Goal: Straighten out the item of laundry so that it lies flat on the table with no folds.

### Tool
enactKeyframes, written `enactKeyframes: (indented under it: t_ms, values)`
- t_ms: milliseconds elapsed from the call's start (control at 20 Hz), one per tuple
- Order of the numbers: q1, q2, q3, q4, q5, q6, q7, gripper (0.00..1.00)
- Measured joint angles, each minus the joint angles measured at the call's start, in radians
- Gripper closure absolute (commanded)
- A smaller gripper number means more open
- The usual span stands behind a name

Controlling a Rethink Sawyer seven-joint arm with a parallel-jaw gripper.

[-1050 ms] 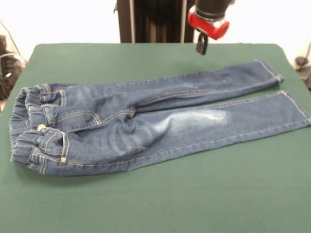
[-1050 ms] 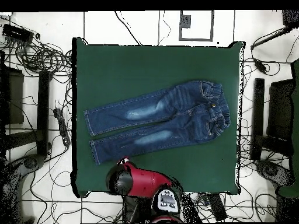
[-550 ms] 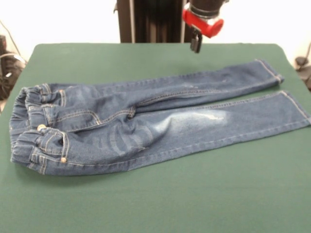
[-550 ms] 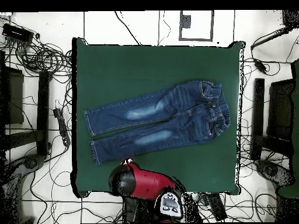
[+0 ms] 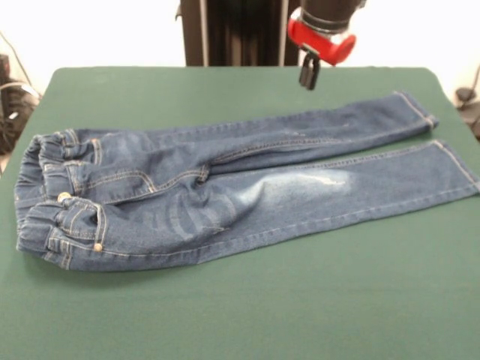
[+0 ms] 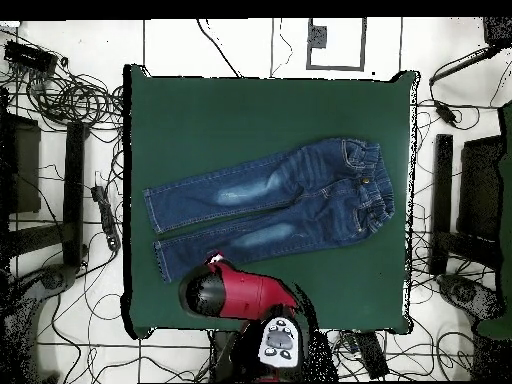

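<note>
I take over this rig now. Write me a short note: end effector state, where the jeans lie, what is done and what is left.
End effector: raised above the table's far side, over the upper leg near its cuff, holding nothing; shut.
Jeans: spread across the middle of the green table, both legs stretched out side by side, waistband bunched.
Done: legs look mostly flat.
Left: probably smooth the gathered waistband and the crease at the crotch.
</note>
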Motion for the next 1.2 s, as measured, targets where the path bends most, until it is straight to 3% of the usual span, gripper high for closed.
enactKeyframes:
  t_ms: [1200]
  values:
    - [0.003,0.004,-0.03,-0.182,-0.001,0.045,0.0,1.0]
